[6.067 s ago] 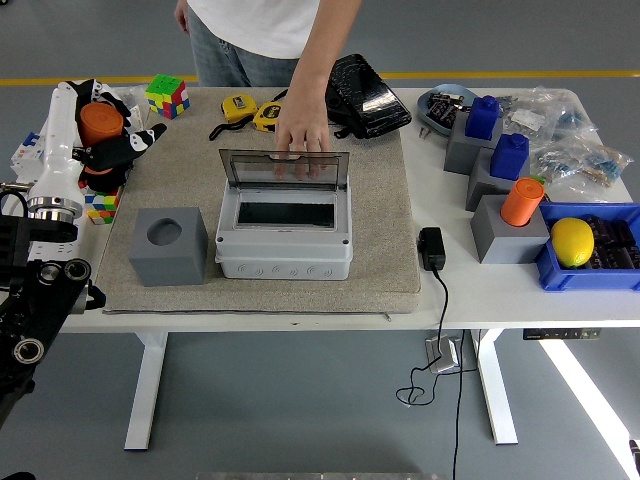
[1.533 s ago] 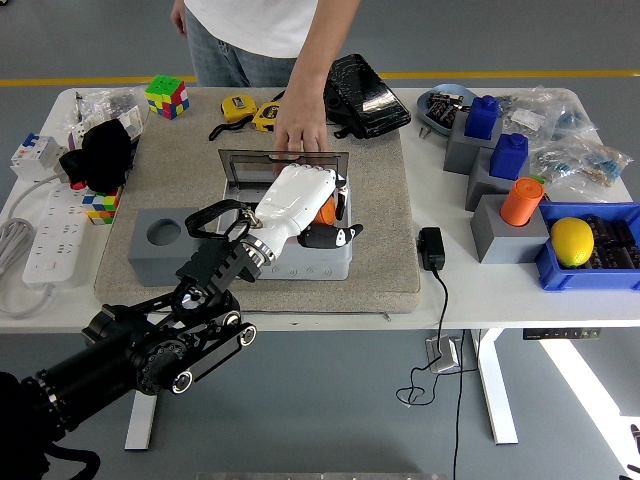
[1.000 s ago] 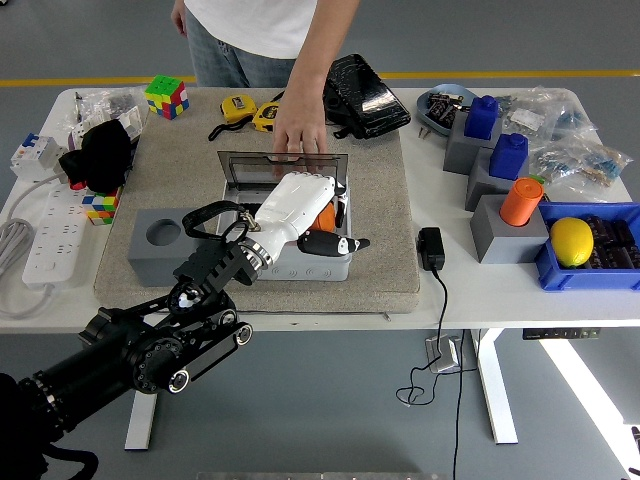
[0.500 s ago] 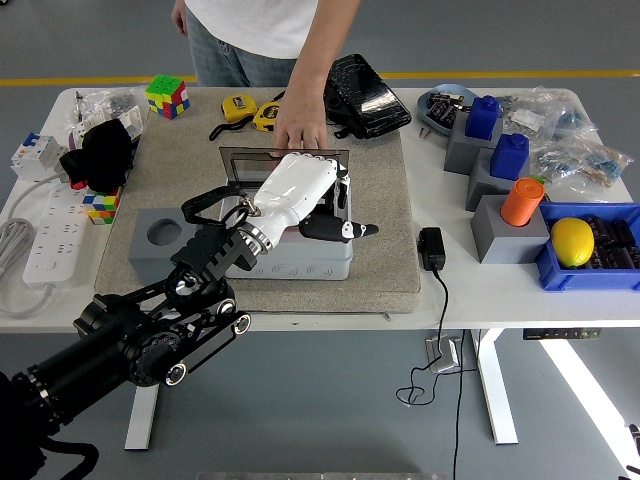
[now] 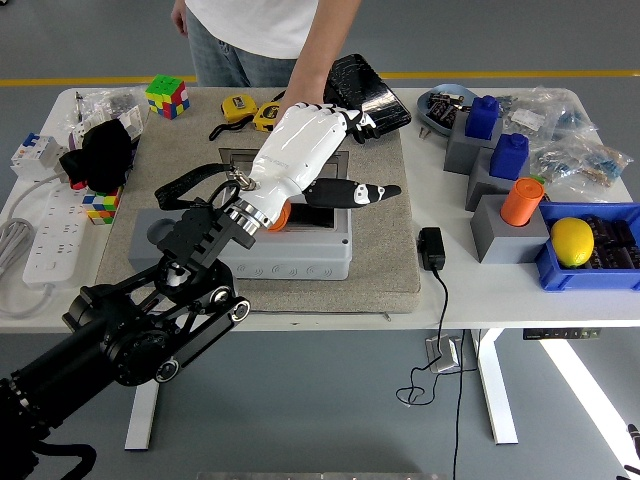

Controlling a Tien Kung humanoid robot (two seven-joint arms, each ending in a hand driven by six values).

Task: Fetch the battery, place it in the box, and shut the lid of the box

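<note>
Left hand [image 5: 305, 165], white-shelled with black fingertips, hovers over the light grey plastic box [image 5: 285, 240] on the beige mat [image 5: 385, 245]. Fingers are extended and spread, thumb pointing right; they grip nothing. The orange cylindrical battery [image 5: 277, 216] shows as a small orange patch just under the wrist, apparently inside the box opening; most of it is hidden by the hand, so how it sits cannot be told. The transparent hinged lid [image 5: 232, 157] stands at the far edge of the box, mostly hidden behind the hand. A person's hand [image 5: 300, 100] reaches down to about that far edge; contact with the lid cannot be confirmed. Only the right hand's fingertips are in view, at the lower right edge.

Judgement: placement looks done; closing the lid remains.

Risks:
- The robot's fingers lie very near the person's hand, so a sweep at the lid could strike it.
- If the battery stands proud of the opening, the lid could jam on it.
- A push low on the lid could slide the box across the mat instead of turning the hinge.
</note>
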